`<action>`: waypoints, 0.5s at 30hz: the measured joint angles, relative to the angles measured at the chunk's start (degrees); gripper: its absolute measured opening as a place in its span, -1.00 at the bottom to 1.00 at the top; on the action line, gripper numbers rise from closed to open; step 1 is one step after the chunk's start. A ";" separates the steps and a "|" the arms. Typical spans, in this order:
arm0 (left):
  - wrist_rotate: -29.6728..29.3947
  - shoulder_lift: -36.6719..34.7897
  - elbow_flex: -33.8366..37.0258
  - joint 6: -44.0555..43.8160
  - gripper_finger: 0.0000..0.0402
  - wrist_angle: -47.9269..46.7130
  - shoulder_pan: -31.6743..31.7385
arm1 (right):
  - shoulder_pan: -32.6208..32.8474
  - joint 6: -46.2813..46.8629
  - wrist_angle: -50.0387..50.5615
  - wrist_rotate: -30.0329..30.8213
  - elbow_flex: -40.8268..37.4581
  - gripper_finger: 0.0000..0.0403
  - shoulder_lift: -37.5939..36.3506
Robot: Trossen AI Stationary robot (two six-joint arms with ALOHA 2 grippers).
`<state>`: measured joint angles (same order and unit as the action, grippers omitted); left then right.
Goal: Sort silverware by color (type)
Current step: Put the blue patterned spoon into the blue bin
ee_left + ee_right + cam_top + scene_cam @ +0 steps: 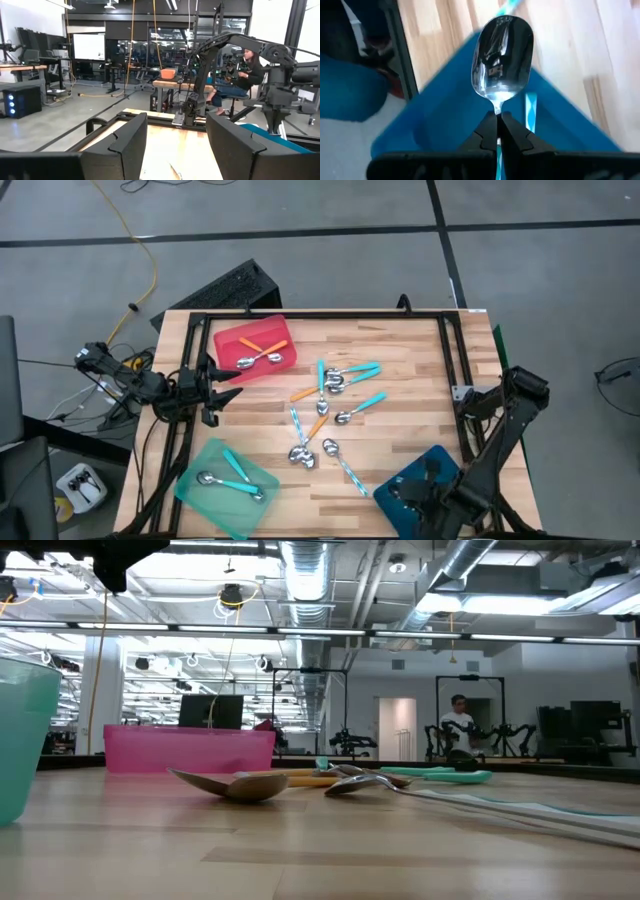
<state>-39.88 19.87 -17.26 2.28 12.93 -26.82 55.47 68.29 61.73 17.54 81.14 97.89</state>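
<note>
My right gripper [498, 117] is shut on a spoon with a shiny bowl [502, 55] above the dark-blue tray [415, 485], at the table's near right. A pale blue patterned handle [530, 109] lies in that tray. The red tray [255, 348] holds two orange-handled spoons. The mint-green tray [225, 485] holds turquoise-handled spoons. Several loose spoons [330, 405] lie on the table's middle and also show in the low view [300, 782]. My left gripper [222, 388] is open and empty at the table's left edge, near the red tray. My right gripper pinches the spoon's thin neck [497, 106], just behind the bowl, between its two fingertips. The spoon lies in line with the fingers, with the bowl out ahead of them and the handle running back between them. The spoon is lifted clear above the dark-blue tray.
A black frame [450, 370] runs around the wooden table top. In the left wrist view the right arm [282, 67] stands across the table. A person [245, 75] sits in the room beyond, and another [458, 725] stands far off.
</note>
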 joint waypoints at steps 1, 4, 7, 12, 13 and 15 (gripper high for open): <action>0.00 0.00 -0.01 0.00 -0.06 0.00 0.00 | 0.21 0.20 0.46 -0.39 0.00 -0.88 0.00; 0.00 -0.01 0.00 0.00 -0.06 0.00 -0.01 | 0.46 -0.78 1.22 -2.18 0.00 -0.88 0.00; -0.02 0.00 0.00 0.00 -0.06 0.00 0.00 | 0.39 -3.58 1.76 -5.94 0.00 -0.88 0.04; -0.02 0.00 0.00 0.00 -0.06 0.00 -0.01 | -0.71 -7.02 2.50 -12.08 -0.01 -0.88 1.88; -0.02 -0.01 0.00 0.00 -0.06 -0.02 -0.01 | -0.99 -7.80 2.59 -12.81 0.00 -0.88 2.29; -0.02 -0.01 0.00 0.00 -0.06 -0.02 -0.01 | -1.27 -8.87 2.62 -13.66 0.00 -0.88 3.34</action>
<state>-39.90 19.86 -17.26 2.28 12.91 -26.83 54.19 59.42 64.36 3.88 81.14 101.23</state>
